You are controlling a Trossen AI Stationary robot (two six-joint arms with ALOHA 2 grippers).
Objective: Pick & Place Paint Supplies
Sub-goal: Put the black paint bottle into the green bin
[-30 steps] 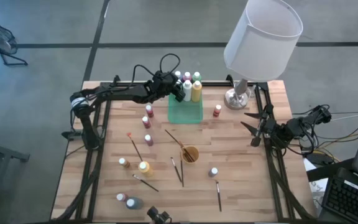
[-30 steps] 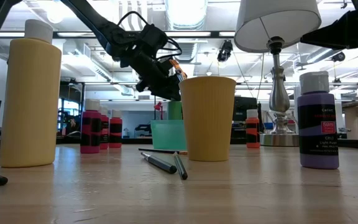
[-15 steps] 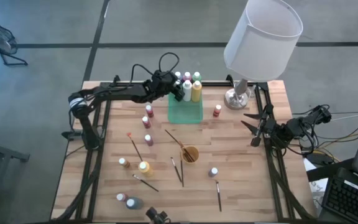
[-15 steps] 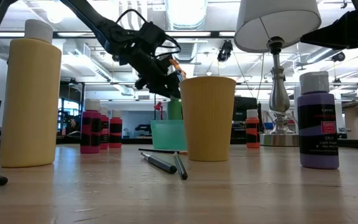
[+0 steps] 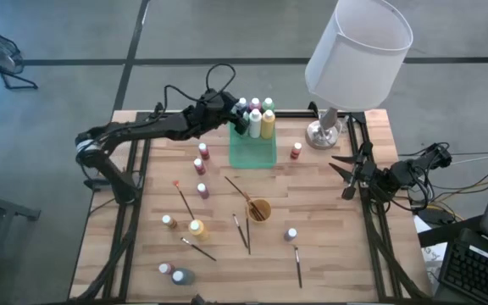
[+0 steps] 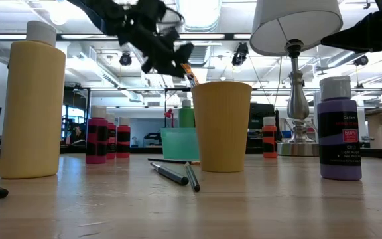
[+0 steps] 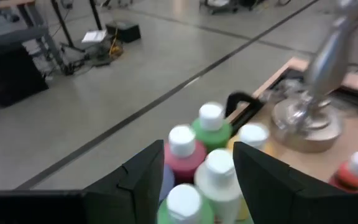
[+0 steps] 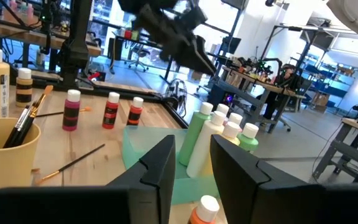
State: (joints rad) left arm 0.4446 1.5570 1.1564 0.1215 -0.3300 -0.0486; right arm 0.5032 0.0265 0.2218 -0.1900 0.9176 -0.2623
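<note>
Bottles (image 5: 256,117) stand clustered in the green tray (image 5: 253,151), with more bottles and thin brushes (image 5: 185,200) scattered over the bench (image 5: 329,220). By my judgement, bottles are light, rigid and slick, best pinched round the body below the cap; brushes are slim and roll, so take mid-handle. Left gripper (image 5: 224,108) hovers over the tray with fingers apart and empty; right gripper (image 5: 343,174) waits at the bench's right edge, fingers narrow and empty.

Overhead and table-level views share the tray (image 5: 253,149), possibly blurred.

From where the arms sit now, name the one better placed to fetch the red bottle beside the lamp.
Right. The right gripper waits at the table's right edge, close to the red bottle. The left gripper hangs empty beyond the green tray, farther off.
</note>
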